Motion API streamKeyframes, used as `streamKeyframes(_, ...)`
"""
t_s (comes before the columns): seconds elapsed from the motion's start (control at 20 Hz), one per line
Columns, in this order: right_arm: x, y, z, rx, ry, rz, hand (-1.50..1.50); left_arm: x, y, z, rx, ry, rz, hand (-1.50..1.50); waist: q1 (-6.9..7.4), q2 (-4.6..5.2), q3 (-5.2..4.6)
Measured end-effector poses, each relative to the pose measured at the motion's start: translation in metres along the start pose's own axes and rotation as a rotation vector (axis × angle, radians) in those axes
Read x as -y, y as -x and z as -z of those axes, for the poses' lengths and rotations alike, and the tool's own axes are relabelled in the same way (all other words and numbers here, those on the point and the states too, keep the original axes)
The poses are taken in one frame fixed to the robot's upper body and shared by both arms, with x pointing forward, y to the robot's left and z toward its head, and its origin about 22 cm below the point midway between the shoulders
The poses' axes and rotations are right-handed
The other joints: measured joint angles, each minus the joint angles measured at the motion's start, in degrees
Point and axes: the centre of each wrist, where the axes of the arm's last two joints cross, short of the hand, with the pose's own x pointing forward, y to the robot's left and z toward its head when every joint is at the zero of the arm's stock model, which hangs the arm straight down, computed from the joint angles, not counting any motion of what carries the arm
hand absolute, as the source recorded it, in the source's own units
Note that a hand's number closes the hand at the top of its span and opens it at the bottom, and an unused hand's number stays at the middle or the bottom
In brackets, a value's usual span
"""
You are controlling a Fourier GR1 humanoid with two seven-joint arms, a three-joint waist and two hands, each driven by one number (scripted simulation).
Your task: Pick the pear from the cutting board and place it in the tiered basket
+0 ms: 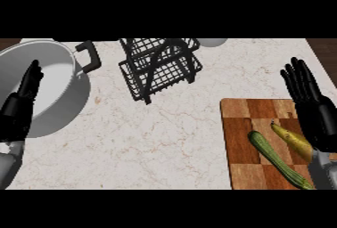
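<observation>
Both forearms come in at the head view's lower edge. At the left, the left hand (20, 104) rests open and still, fingers straight and up, over the rim of a white pot (56, 95); it holds nothing. At the right, the right hand (310, 104) hangs open above the cutting board (247, 142), fingers straight and pointing away, also empty.

On the board, just beside that hand's wrist, lies a yellowish pear (293, 140), long and narrow; a green cucumber (276, 160) lies next to it, close but seemingly apart. The black wire basket (158, 67) stands well apart, up the counter between pot and board.

The step in hand looks like the reach for the pear. Doing it well probably means drawing the palm back over the fruit, since the fingers now lie beyond it, then lowering with thumb and fingers set across the narrow body, on the side away from the cucumber so that it is not nudged.
</observation>
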Motion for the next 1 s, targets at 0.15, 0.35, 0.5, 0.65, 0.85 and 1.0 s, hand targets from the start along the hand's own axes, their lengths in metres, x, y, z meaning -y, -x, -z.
streamKeyframes(0.15,0.02,-0.001,-0.006,0.08,-0.088,0.022,1.5,0.014,-0.007,-0.002,-0.017,0.05,-0.066,0.0,0.49,-0.44,0.62)
streamKeyframes(0.35,0.047,-0.012,-0.007,0.237,-0.192,0.029,-1.5,0.035,-0.012,-0.015,-0.109,0.135,-0.224,0.0,-0.47,-0.77,1.38)
streamKeyframes(0.5,0.084,0.006,-0.022,0.247,-0.038,0.053,-1.5,0.058,-0.015,-0.026,-0.186,0.212,-0.336,0.0,-0.6,-0.26,1.38)
streamKeyframes(0.65,0.115,0.023,-0.044,0.301,-0.035,0.059,-1.5,0.077,-0.019,-0.031,-0.24,0.281,-0.412,0.0,0.33,0.05,1.09)
streamKeyframes(0.85,0.146,0.023,-0.071,0.298,-0.095,-0.088,-1.5,0.087,-0.024,-0.035,-0.266,0.307,-0.449,0.0,0.82,-0.21,0.93)
streamKeyframes(1.0,0.165,0.012,-0.09,0.257,-0.143,-0.263,-1.5,0.088,-0.026,-0.034,-0.283,0.304,-0.454,0.0,0.43,-0.51,0.82)
